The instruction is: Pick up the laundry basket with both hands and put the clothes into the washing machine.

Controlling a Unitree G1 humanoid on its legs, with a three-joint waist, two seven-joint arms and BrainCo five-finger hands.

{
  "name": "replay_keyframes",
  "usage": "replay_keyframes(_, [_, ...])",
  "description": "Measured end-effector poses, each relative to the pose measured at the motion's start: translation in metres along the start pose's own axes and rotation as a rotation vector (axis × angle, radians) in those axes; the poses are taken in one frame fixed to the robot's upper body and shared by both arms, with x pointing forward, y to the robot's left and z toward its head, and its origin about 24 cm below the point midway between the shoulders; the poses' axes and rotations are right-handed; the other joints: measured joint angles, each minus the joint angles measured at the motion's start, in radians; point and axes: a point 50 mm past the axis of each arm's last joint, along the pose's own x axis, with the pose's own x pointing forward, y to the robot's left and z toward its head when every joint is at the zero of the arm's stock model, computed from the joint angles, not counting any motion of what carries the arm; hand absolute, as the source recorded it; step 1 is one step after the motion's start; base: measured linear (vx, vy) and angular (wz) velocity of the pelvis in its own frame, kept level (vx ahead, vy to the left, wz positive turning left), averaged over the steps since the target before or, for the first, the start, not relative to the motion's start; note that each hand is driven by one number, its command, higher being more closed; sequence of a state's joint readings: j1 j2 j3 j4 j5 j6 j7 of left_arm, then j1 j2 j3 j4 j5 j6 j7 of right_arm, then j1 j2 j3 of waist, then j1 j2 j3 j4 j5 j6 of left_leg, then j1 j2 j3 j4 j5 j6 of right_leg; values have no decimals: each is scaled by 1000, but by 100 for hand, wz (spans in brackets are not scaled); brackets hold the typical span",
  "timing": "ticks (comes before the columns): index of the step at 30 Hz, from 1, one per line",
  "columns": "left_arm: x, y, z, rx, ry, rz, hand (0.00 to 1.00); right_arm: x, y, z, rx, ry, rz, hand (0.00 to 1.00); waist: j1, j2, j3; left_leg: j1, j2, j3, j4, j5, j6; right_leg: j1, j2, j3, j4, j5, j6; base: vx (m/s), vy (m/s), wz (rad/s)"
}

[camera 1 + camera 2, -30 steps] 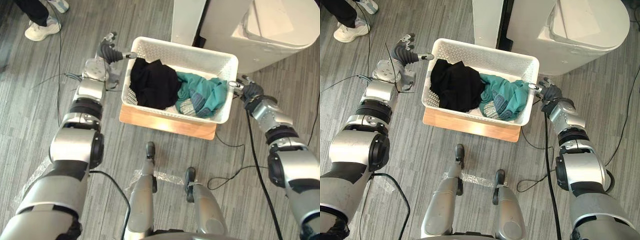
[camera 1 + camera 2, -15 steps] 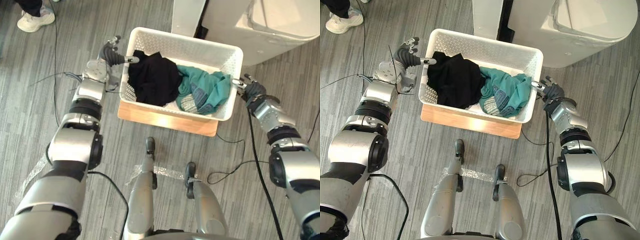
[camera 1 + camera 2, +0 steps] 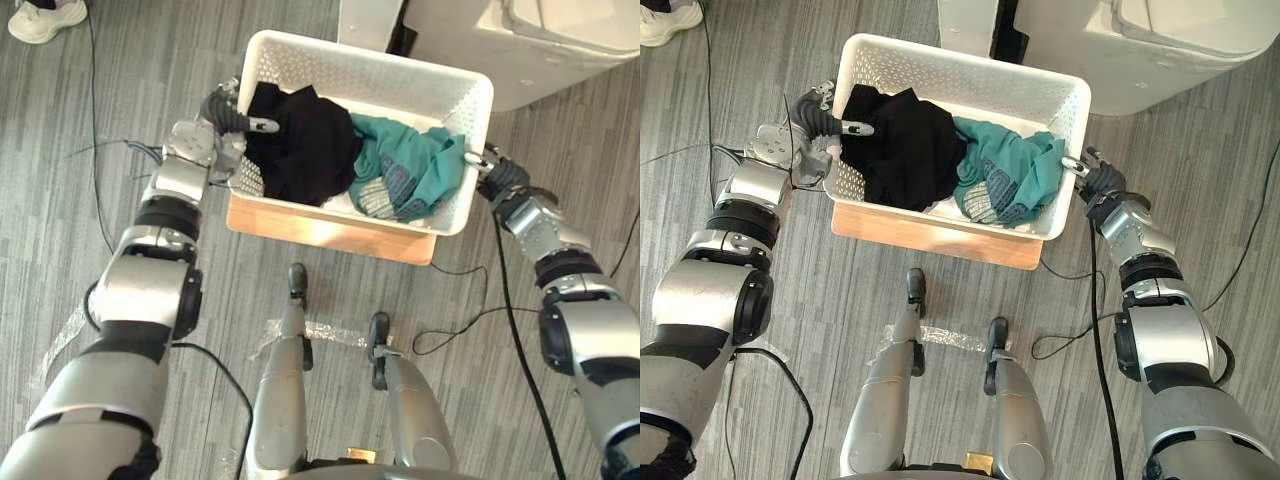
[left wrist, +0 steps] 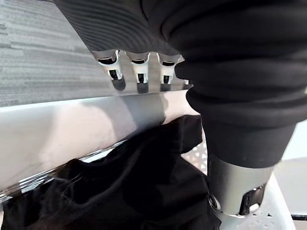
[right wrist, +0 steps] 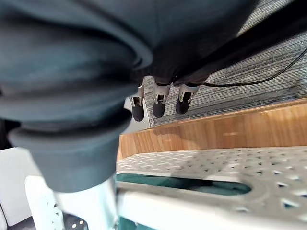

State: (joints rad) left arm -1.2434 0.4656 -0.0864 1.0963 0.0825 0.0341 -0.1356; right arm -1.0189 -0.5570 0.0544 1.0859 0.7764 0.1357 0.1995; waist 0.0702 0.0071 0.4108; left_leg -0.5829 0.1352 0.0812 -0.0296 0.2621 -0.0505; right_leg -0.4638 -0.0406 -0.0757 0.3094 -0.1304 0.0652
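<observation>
The left hand [image 3: 225, 112] and right hand [image 3: 497, 176] are each open at a rim of the laundry basket [image 3: 372, 75], which sits before the washing machine [image 3: 560, 45] with the clothes [image 3: 400, 175] inside, so lifting and loading are not yet done.

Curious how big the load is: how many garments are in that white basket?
2: a crumpled black cloth garment in the white perforated plastic basket's left half, a crumpled teal cloth garment in its right; more may hide beneath.
</observation>
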Motion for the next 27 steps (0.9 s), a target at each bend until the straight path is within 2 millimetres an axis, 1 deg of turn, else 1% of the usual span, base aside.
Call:
replay_keyframes(1, [-1, 4, -1, 9, 4, 2, 0, 1, 3, 3, -10, -8, 13, 0, -1, 0, 0, -7, 7, 0, -3, 2, -3, -8, 7, -1, -6, 12, -2, 2, -19, -11])
replay_keyframes(4, [-1, 8, -2, 20, 8, -1, 0, 0, 2, 9, -16, -20, 25, 0, -1, 0, 1, -23, 7, 1, -8, 10, -2, -25, 7, 0, -8, 12, -1, 1, -5, -3])
replay_keyframes(8, [-3, 15, -4, 37, 18, -2, 0, 0, 4, 19, -100, -15, 45, 0, -2, -1, 1, -28, 10, 4, -8, 11, -2, -26, 9, 1, -19, 17, -2, 0, -6, -3])
replay_keyframes(9, [-4, 19, -5, 42, 21, 8, 0, 1, 6, 19, -114, -6, 52, 0, -1, -1, 1, -29, 16, 6, -9, 11, -2, -27, 15, 2, -26, 28, -8, -6, -10, -13])
replay_keyframes(11, [-5, 25, -5, 47, 24, 20, 0, 2, 8, 18, -135, 8, 61, 0, -3, -1, 1, -31, 25, 6, -12, 12, -5, -27, 24, 2, -37, 44, -7, -5, -3, -10])
replay_keyframes(13, [-5, 25, -5, 46, 23, 20, 0, 1, 7, 21, -166, 11, 67, 0, -3, -1, 1, -31, 24, 6, -26, 17, -11, -32, 24, 1, -37, 44, -7, 0, 0, 0])
replay_keyframes(18, [-5, 26, -4, 42, 17, 23, 0, 1, 7, 26, -210, 9, 65, 0, -3, -1, 1, -31, 24, 6, -39, 22, -12, -37, 24, 0, -37, 44, -7, 0, 0, 0])
replay_keyframes(27, [-6, 31, -2, 9, 1, 37, 0, 2, 11, 31, -199, -3, 90, 0, -5, -2, 2, -42, 25, 15, -42, 25, -8, -47, 24, 3, -48, 44, -7, -1, 0, -1])
